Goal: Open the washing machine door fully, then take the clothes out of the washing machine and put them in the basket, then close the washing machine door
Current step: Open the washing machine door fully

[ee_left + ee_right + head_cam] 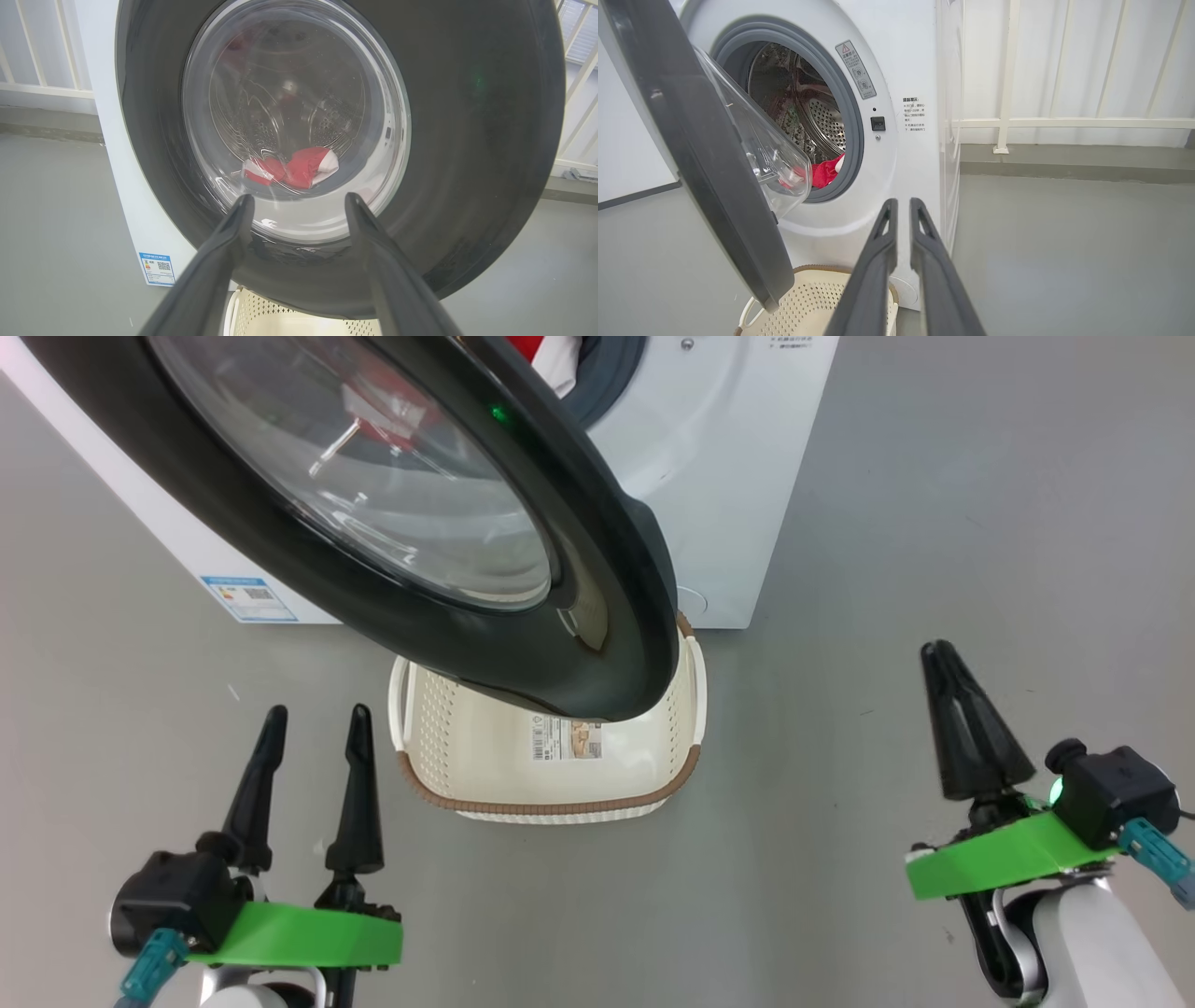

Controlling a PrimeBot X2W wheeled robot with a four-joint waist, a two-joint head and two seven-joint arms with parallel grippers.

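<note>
The right pincer (936, 653), at the right of the head view, has its fingers pressed together on nothing. The left pincer (317, 714), lower left, is spread wide and empty. The door (611, 579) stands part open at upper centre, its lower edge over the basket (551, 807). Red clothes (825, 171) lie in the drum mouth of the washer (728, 476).

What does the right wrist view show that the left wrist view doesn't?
Right wrist view: the grey rubber ring around the drum mouth, a warning sticker, and the right gripper, shut. Left wrist view: the blue label and the left gripper, open. Shared: the washing machine door, the red clothes and the basket.
</note>
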